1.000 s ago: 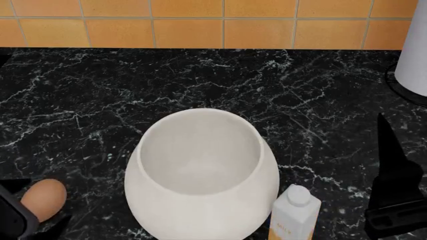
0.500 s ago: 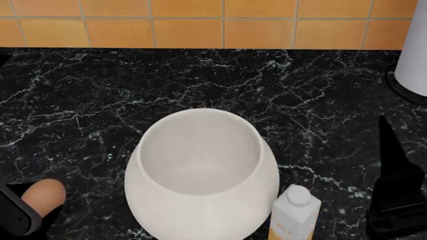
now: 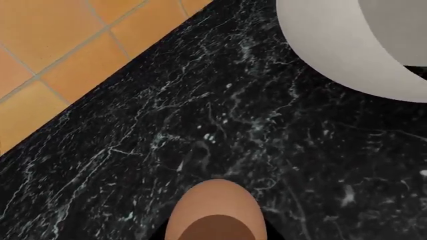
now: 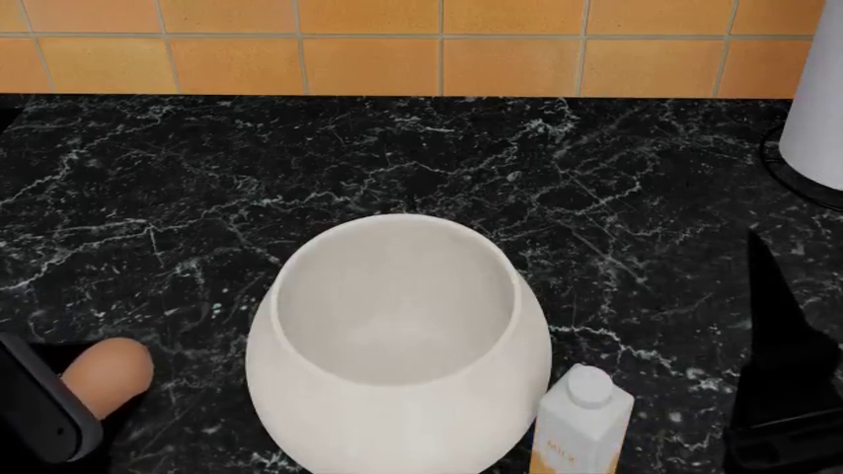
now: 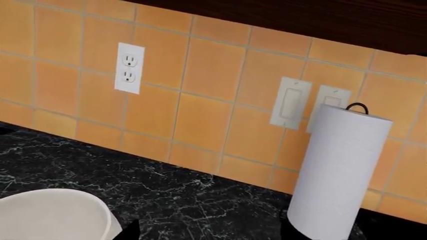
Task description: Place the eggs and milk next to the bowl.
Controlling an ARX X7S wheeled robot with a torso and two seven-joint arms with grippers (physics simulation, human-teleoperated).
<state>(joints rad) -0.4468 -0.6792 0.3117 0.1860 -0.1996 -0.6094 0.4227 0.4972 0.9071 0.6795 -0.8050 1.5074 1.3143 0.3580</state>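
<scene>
Right now the left end effector (image 4: 59,415) is grasping a pale tan egg (image 4: 109,373) at the near left edge of the head view, and the job in hand, as I judge it, is to set that egg down on the black marble tabletop (image 4: 158,197) beside the bowl (image 4: 398,341). In the left wrist view the egg (image 3: 213,210) hangs over bare stone with the bowl (image 3: 333,55) off to one side, apart from it; whether the egg touches the surface cannot be told. The sensible way is to bring it closer to the bowl's bulging wall without bumping it, lower until the egg rests on the stone, and only then ease the grip off, since a smooth egg on a flat polished top will likely roll if dropped or nudged. Pulling straight up and away afterward should keep the fingers from flicking it. The milk (image 4: 579,420) stands upright just beside the bowl on its right, so that part looks done. The right end effector (image 4: 784,395) shows only as a dark shape well right of the carton; I cannot tell whether it is released or clenched. A second egg is not visible in any view.
</scene>
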